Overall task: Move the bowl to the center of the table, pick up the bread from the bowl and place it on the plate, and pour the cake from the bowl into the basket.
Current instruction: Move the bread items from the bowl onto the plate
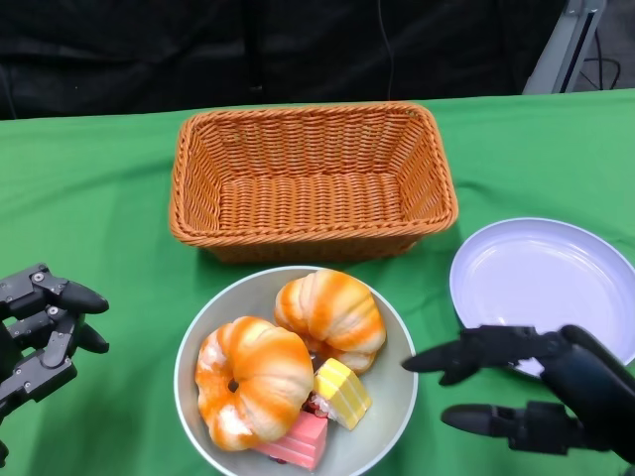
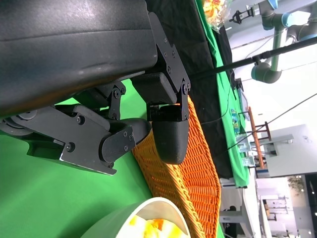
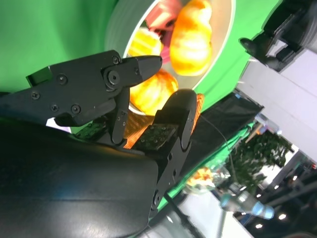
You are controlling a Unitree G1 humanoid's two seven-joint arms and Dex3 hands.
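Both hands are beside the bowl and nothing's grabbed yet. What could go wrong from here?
1. The two breads sit side by side in the bowl; a jerky push could roll one out.
2. The yellow cake and pink cake are wedged under the breads, so lifting a bread may drag them along.
3. The right hand hovers over the plate edge and might knock it. The left hand is shut.

You get bright, even overhead light in the head view: the wicker basket is sharp, and only soft shadows sit under its rim. The white plate, right of the basket, shows faint glare. In the right wrist view the bread is overexposed and blurred. In the left wrist view the room beyond the basket is washed out.
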